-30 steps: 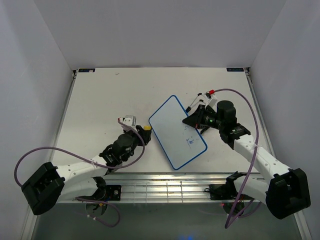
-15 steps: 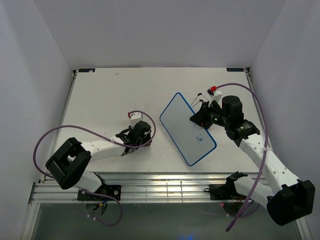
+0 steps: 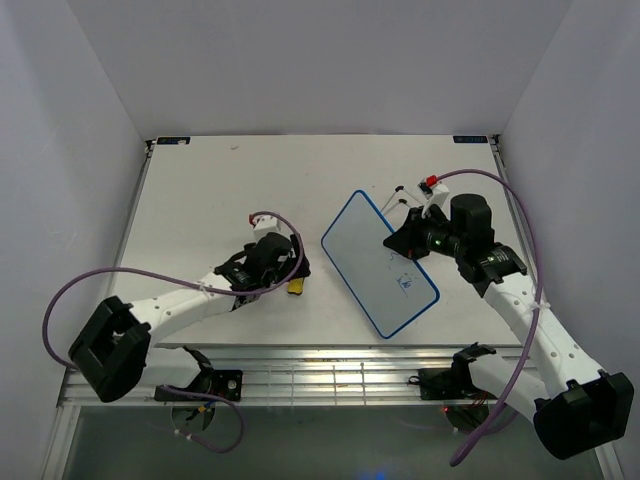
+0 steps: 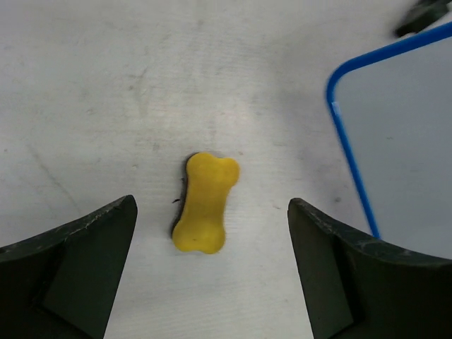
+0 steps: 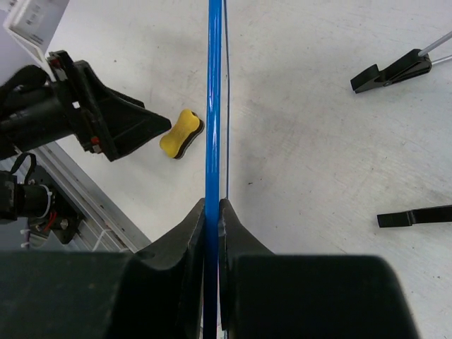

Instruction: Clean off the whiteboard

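White worktop (image 3: 200, 190), bare walls. Whiteboard (image 3: 375, 262) lies toward 3 o'clock, its rim pinched by your right gripper (image 5: 214, 212). Left gripper (image 4: 212, 212) gapes wide over the eraser (image 3: 297, 287) at the board's 9 o'clock. Risks: that thin pinch may let the board pivot under wiping pressure, and a skewed close may flick the eraser.

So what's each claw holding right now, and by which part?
Right claw pinches the whiteboard by its blue rim; left claw is open, holding nothing.

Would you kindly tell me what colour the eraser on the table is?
Yellow; the eraser shows best in the left wrist view.
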Robot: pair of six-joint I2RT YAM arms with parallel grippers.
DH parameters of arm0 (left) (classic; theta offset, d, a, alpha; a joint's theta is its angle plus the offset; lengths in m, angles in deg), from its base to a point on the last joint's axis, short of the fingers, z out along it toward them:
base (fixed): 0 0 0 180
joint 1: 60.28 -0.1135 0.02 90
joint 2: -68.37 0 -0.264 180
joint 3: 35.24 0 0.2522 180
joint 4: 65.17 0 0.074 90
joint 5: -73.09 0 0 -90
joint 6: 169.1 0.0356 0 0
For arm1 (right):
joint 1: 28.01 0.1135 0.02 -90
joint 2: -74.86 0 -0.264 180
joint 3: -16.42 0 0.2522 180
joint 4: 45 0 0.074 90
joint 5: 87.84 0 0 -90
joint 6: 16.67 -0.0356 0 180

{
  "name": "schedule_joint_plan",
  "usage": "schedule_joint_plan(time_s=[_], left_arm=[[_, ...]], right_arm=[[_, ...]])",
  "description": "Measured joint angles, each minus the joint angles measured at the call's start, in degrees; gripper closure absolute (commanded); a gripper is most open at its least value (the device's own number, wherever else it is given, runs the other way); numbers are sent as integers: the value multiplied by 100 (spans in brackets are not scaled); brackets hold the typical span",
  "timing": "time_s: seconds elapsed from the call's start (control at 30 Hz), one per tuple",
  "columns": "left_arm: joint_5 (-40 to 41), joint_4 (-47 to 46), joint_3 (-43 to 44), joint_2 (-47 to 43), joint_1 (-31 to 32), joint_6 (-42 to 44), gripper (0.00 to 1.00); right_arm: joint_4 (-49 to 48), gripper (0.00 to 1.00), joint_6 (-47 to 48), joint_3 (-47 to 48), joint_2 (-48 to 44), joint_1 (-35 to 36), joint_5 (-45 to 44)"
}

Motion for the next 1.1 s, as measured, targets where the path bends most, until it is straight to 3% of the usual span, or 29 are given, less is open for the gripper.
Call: schedule_joint_plan(time_s=[0.1,0.23,0.3,0.5,0.6,0.83,0.97,1.1], left_arm=[[-846,-299,-9,-597,-431,396,2],[-2743,-1298,-127,-1309,-1799,804,2],[-3646,-1733,-92,-1440,-2186,1045,2],[-6612,-2645,249,-1349,-2212,1674,2],[-7672,-2719,522,-1366,-2212,2041,2],[-9235,-2826,780,-1399,-2188,2291,7],[-9650,-2820,780,-1392,-1893,2288,12],[-9816,-2822,780,-1408,-1587,2223,27]], right_arm=[[74,92,-24,0,-138,-50,166],[302,92,-44,81,-501,-81,442],[452,92,-42,245,-588,-92,680],[568,92,-37,522,-754,-101,1711],[704,92,24,540,-896,-105,2243],[1021,92,326,846,-898,-105,3056],[1043,92,509,1012,-898,-107,3335],[1156,92,723,1110,-852,-107,3515]])
